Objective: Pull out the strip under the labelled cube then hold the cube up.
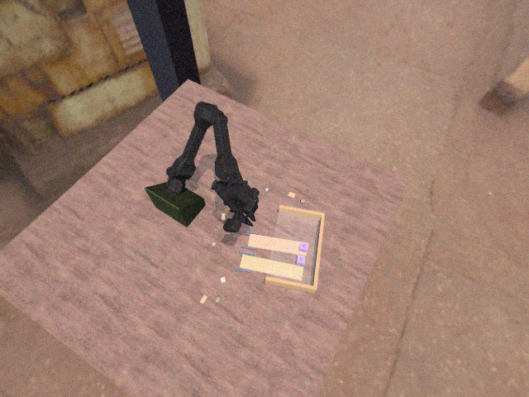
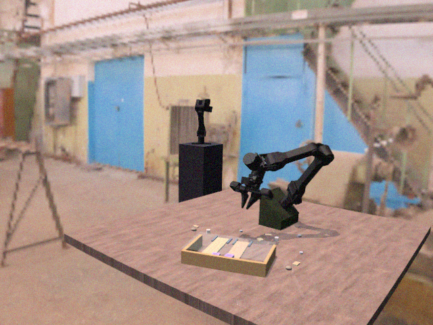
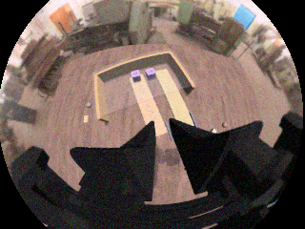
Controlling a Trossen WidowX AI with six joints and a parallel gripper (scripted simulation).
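A shallow wooden tray (image 1: 318,251) (image 2: 223,265) (image 3: 135,66), walled on three sides, sits on a brown tabletop (image 1: 128,265) (image 2: 349,252) (image 3: 71,95), with its open side facing the black robot arm (image 1: 224,149) (image 2: 297,153). The arm's dark green base (image 1: 185,215) (image 2: 270,213) stands well apart from the tray, beyond that open side.

Two pale strips lie side by side, running from inside the tray out through its open side: a left strip (image 1: 275,243) (image 2: 239,248) (image 3: 149,105) and a right strip (image 1: 271,266) (image 2: 215,246) (image 3: 177,100). Thin blue bars (image 1: 243,270) (image 2: 214,237) (image 3: 193,119) flank their outer ends.

Two small purple cubes are inside the tray, near its back wall. The left cube (image 1: 303,246) (image 2: 229,255) (image 3: 135,75) rests on the far end of the left strip. The right cube (image 1: 300,260) (image 2: 216,254) (image 3: 151,72) is between the strips, close to the right strip's inner edge; what supports it is unclear. Their top markings are too small to read, so which one is the labelled cube cannot be told.

The gripper (image 1: 253,222) (image 2: 245,207) (image 3: 162,122) hangs above the tabletop, outside the tray's open side, pointing downward. Its fingers are drawn nearly together, with a narrow gap at the tips, and grasp nothing.

Small chips and pebbles are scattered around the tray.
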